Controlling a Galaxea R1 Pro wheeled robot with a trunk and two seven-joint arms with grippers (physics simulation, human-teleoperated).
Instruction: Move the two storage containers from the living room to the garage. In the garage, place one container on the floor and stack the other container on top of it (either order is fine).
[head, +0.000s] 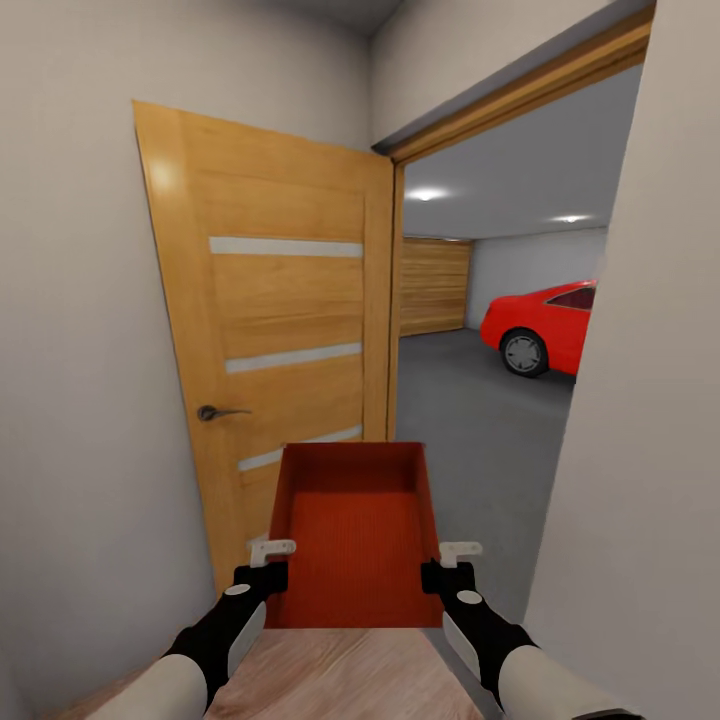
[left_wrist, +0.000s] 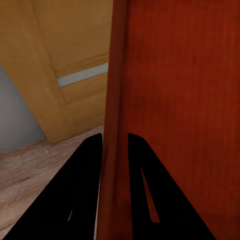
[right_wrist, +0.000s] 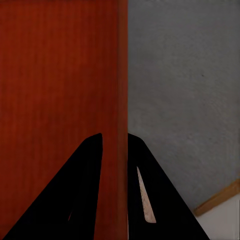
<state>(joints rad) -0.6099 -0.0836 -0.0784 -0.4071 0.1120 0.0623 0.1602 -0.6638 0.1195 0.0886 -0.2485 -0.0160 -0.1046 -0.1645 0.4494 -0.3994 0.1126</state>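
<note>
The left hand (head: 262, 562) is clamped on the left wall of the storage container (head: 350, 540), which is held level in the air at the doorway. The right hand (head: 452, 563) is clamped on its right wall. Ahead-left, an open wooden door (head: 280, 330) is seen; beyond, the grey garage floor (head: 470, 420) and a red car (head: 545, 325).
</note>
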